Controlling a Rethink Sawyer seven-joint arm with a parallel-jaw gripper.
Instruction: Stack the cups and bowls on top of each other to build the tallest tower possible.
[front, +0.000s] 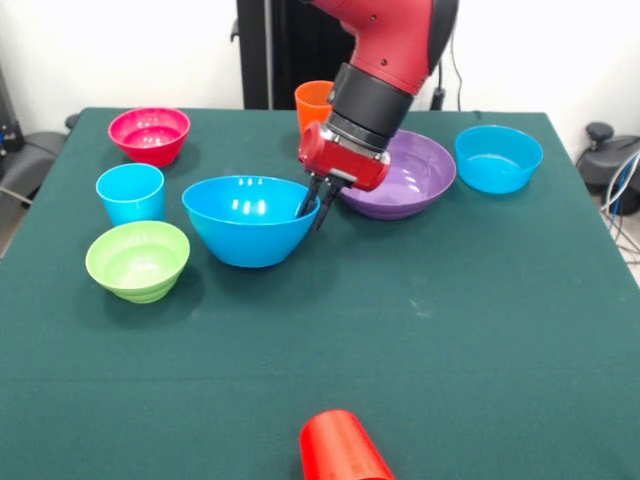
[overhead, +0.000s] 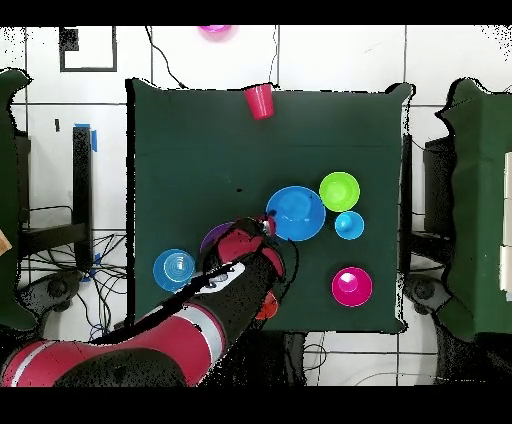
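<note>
My gripper is at the right rim of the large blue bowl, one finger inside and one outside, shut on the rim. The bowl stands on the table. In the overhead view the gripper meets this bowl at its edge. The purple bowl sits right behind my wrist. A smaller blue bowl, a hot pink bowl and a lime green bowl stand apart. The light blue cup is upright. The orange cup is partly hidden by the arm. The red cup lies at the front edge. No pieces are stacked.
The green table cloth carries all the pieces. In the overhead view a pink object lies off the table beyond its far edge. My arm covers part of the purple bowl and the orange cup.
</note>
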